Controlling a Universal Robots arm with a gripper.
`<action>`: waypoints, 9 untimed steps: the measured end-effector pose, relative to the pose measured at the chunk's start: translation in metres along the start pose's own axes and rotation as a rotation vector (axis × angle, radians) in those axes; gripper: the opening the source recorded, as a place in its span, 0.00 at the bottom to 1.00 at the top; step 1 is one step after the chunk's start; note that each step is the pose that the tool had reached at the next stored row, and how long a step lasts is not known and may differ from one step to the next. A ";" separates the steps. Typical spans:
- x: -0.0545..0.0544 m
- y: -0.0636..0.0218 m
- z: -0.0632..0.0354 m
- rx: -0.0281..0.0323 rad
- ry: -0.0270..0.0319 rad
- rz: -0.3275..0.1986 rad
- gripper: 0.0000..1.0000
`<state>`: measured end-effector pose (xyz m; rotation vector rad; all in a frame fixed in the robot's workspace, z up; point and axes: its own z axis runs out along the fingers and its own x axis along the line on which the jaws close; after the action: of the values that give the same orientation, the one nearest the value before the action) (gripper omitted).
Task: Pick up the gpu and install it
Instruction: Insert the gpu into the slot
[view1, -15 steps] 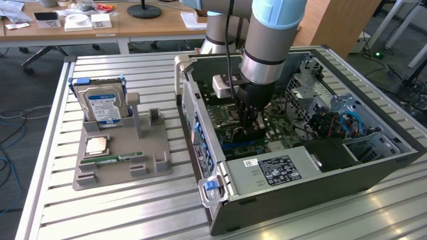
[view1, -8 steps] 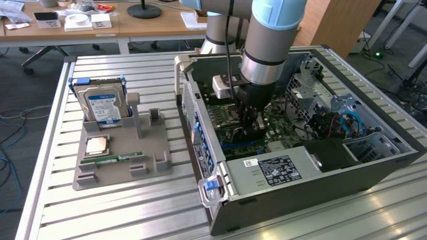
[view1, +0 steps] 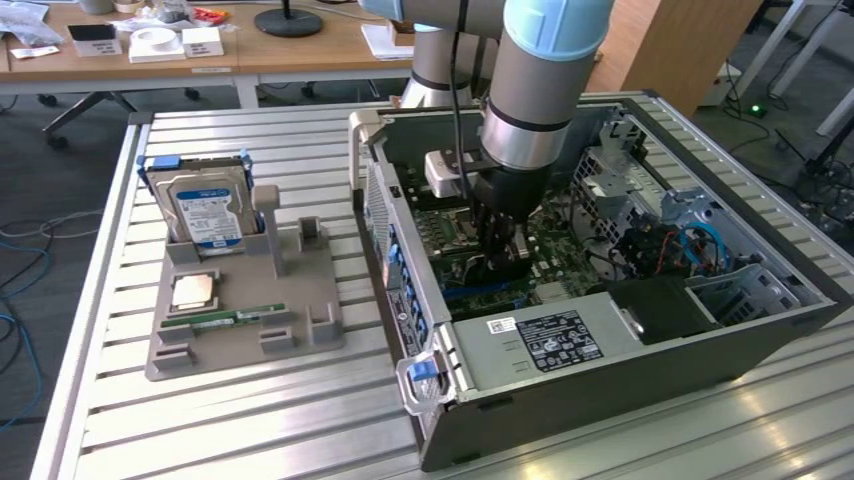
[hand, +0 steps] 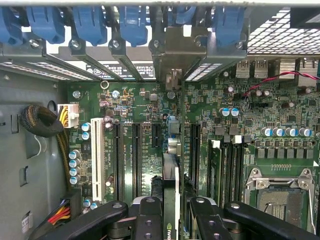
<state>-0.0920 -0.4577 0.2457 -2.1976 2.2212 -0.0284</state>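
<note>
The gpu (hand: 171, 192) stands on edge between my fingers. I look along its thin green board to its silvery bracket (hand: 176, 50) at the case's rear wall, among the blue slot latches (hand: 132, 22). My gripper (hand: 176, 222) is shut on the card, one black finger on each face. The card stands over the motherboard (hand: 150, 105), between two black expansion slots (hand: 136, 160). Whether it sits in a slot I cannot tell. In the exterior view the gripper (view1: 505, 262) reaches straight down into the open computer case (view1: 601, 370).
A white slot (hand: 97, 160), a RAM stick (hand: 216, 170) and the bare CPU socket (hand: 280, 195) flank the card. A cable bundle (hand: 42, 122) lies by the case wall. Beside the case, a grey fixture (view1: 240, 335) carries a hard drive (view1: 200, 205), a CPU (view1: 196, 290) and a RAM stick (view1: 234, 318).
</note>
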 end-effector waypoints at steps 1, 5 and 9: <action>0.000 0.0000 0.0000 -0.0001 0.0000 0.000 0.26; 0.000 0.0000 0.0000 -0.0001 0.0001 0.003 0.26; 0.000 0.0000 0.0000 0.0000 0.0002 0.009 0.26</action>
<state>-0.0920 -0.4577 0.2457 -2.1878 2.2309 -0.0284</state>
